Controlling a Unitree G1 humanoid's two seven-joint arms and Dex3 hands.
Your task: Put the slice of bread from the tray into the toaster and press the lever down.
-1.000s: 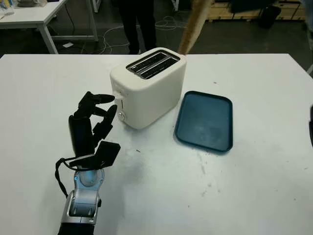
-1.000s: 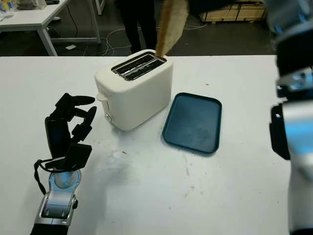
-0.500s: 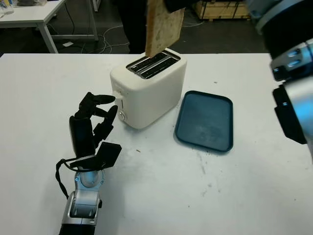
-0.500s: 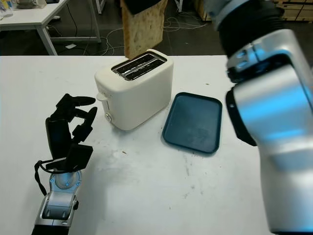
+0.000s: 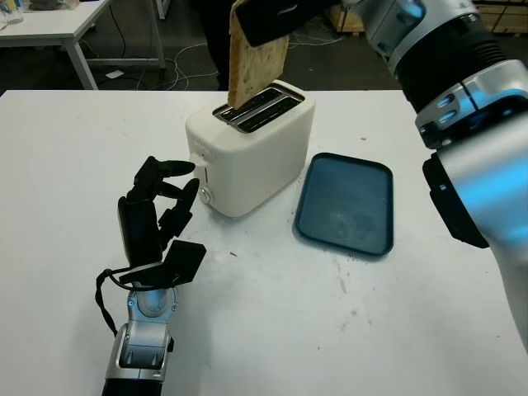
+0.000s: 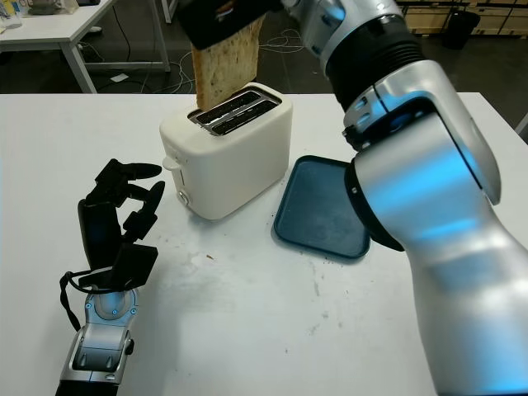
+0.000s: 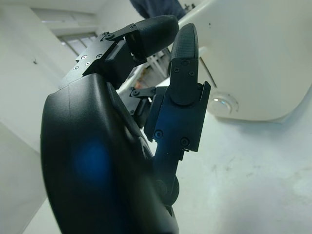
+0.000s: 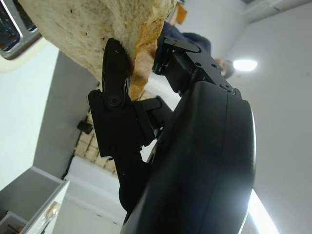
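Note:
My right hand (image 5: 276,16) is shut on the slice of bread (image 5: 256,70), which hangs upright with its lower edge just above the slots of the white toaster (image 5: 252,148). The same bread slice (image 8: 92,34) sits pinched between the fingers (image 8: 114,83) in the right wrist view. The toaster's lever (image 5: 198,163) sticks out of its near-left end. The dark blue tray (image 5: 346,205) lies bare to the right of the toaster. My left hand (image 5: 157,206) is curled above the table left of the toaster, its fingers (image 7: 180,83) close to the lever end and holding nothing.
A person's dark legs (image 5: 231,41) stand beyond the table's far edge. A white side table (image 5: 74,25) is at the back left, with cables on the floor. My right arm (image 6: 429,206) spans the right side of the table.
My right hand has carried the bread leftward and down, from behind the toaster to directly over its slots. The left hand has not moved.

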